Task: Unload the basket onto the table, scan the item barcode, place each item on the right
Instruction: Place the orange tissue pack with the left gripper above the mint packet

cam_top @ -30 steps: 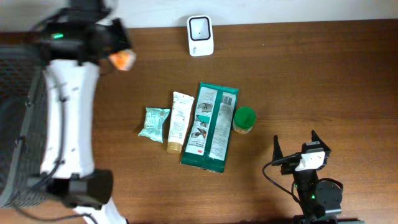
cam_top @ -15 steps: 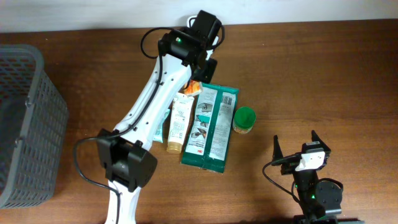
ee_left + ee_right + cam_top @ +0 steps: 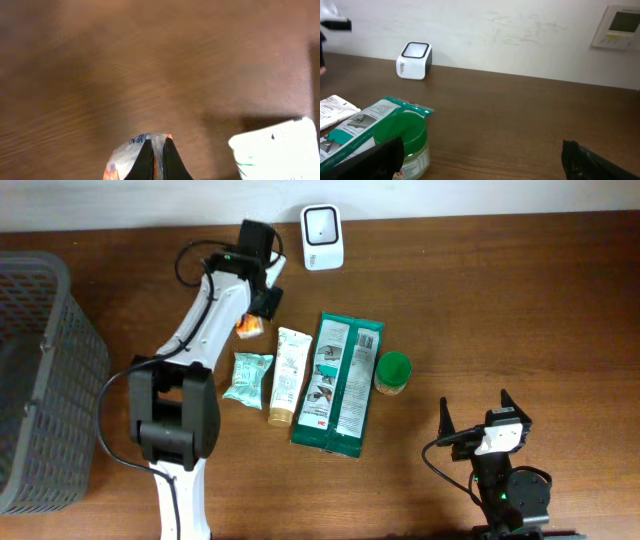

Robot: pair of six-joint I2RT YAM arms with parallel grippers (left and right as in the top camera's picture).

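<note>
- Filling the overhead view, the brown bench [image 3: 520,300] is carrying everything, with a grey basket [image 3: 40,380] sitting at its left edge.
- The white left arm [image 3: 200,320] is reaching from the lower left up towards the upper middle of the frame.
- The left end effector [image 3: 255,318] is pressing its fingers together, clamped on a small orange-and-white packet [image 3: 247,330]. The left wrist view is showing the same pinch.
- The right end effector [image 3: 477,418] is sitting at the lower right with its fingers wide apart, gripping nothing.
- A long green box [image 3: 338,385] is lying mid-frame, with a white tube [image 3: 290,375] just beside it on the left.
- The white scanner [image 3: 322,238] is standing at the top centre, near the wall, to the upper right of the held packet and apart from it.
- A green-lidded jar [image 3: 392,372] is touching the box's right side, and a teal packet [image 3: 247,377] is lying left of the tube.
- The step in hand is looking like setting down: the packet has already been near the scanner and is now being lowered towards the bench.
- The next move is calling for setting the packet down on the bench just left of the white tube. Where the barcode is sitting is not visible.
</note>
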